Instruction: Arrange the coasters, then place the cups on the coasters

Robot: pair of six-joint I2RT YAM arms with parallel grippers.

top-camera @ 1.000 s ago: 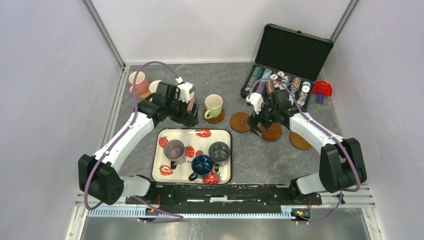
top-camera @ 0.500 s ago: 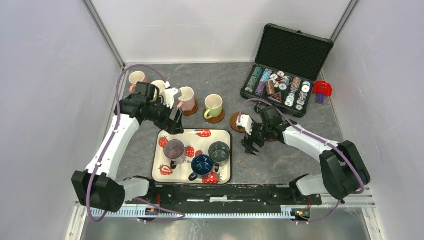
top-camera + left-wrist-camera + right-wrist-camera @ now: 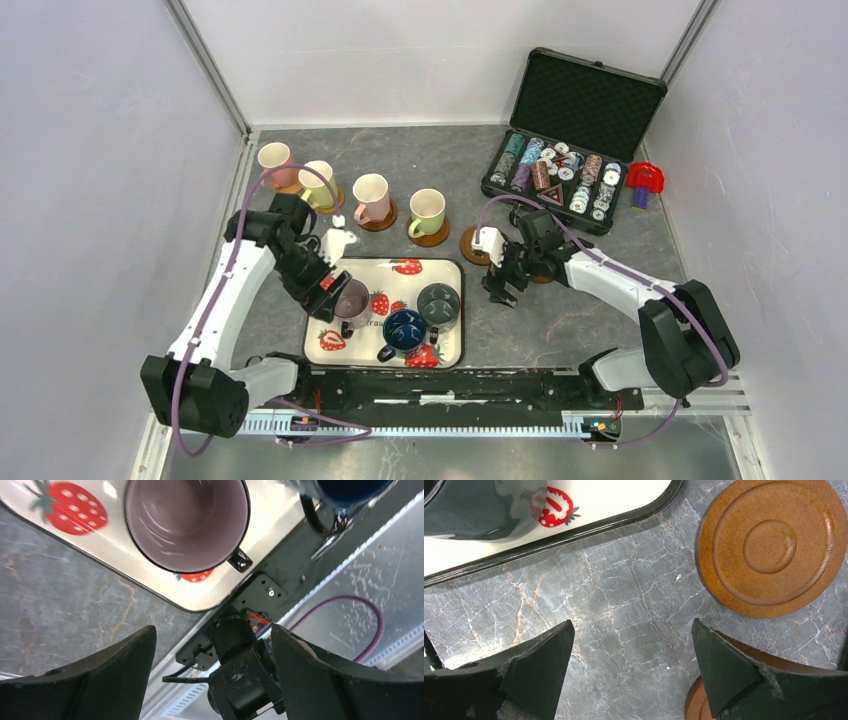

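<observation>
Left pincer (image 3: 212, 630) open near mauve cup (image 3: 186, 522), blue cup (image 3: 350, 487) cropped, right pincer (image 3: 632, 622) open, empty, coaster (image 3: 691, 702) partly behind it

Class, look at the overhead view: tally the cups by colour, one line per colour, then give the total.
Pink cups: 2
Light green cups: 2
Mauve cup: 1
Grey-green cup: 1
Blue cup: 1
Total: 7
</observation>
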